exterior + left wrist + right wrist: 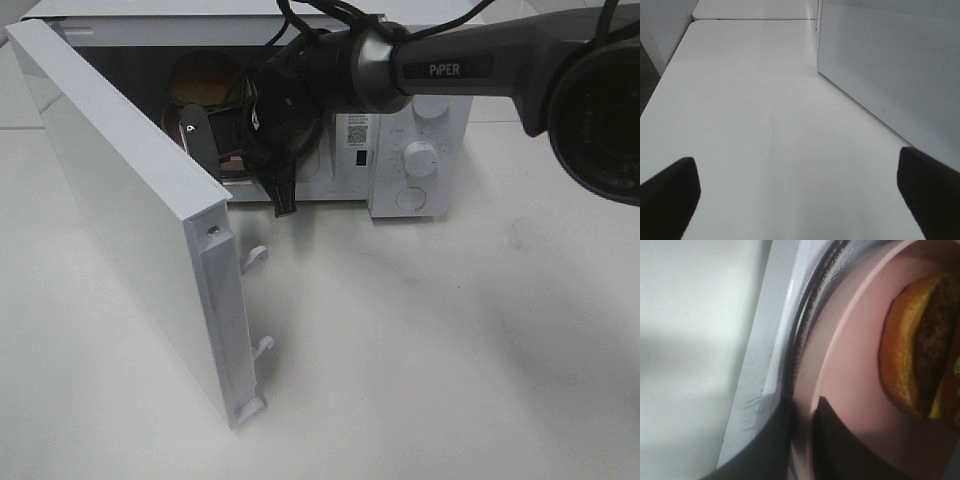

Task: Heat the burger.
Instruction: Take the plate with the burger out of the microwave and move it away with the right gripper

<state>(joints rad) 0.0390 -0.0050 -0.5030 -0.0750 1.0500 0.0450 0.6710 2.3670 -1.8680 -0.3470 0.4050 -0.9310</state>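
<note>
The burger sits inside the open white microwave; only its golden-brown bun shows there. In the right wrist view the burger lies on a pink plate over the glass turntable, with its dark patty and a bit of green lettuce showing. My right gripper reaches into the oven cavity. Its fingers stand on either side of the plate's rim, closed on it. My left gripper is open and empty, well above the white table, and out of the exterior view.
The microwave door stands wide open, swung out to the left toward the table's front; its perforated face shows in the left wrist view. The control panel with two knobs is right of the cavity. White table lies all around.
</note>
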